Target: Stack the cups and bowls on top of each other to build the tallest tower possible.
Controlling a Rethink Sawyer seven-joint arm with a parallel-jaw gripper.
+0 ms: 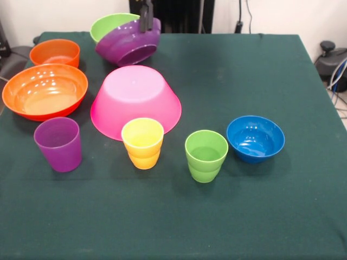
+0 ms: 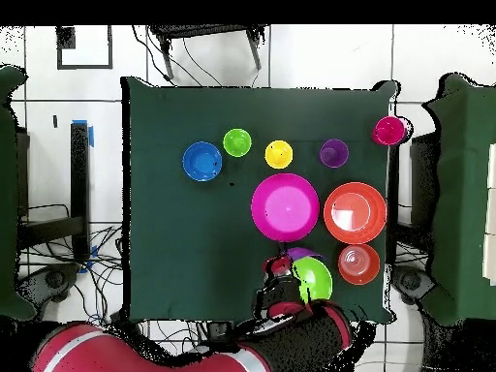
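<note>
The robot's thick rounded red arm [image 2: 145, 354] has black sections near its wrist. Its end effector [image 1: 146, 21] is a narrow dark grey piece, with red and black housing behind it in the overhead view

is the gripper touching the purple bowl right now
Touching. In the front view the gripper comes down onto the rim of the tilted purple bowl, with no gap between them.

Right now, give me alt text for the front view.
The gripper grips the rim of a tilted purple bowl beside a lime green bowl. Nearer lie an inverted pink bowl, two orange bowls, a blue bowl and three cups.
</note>
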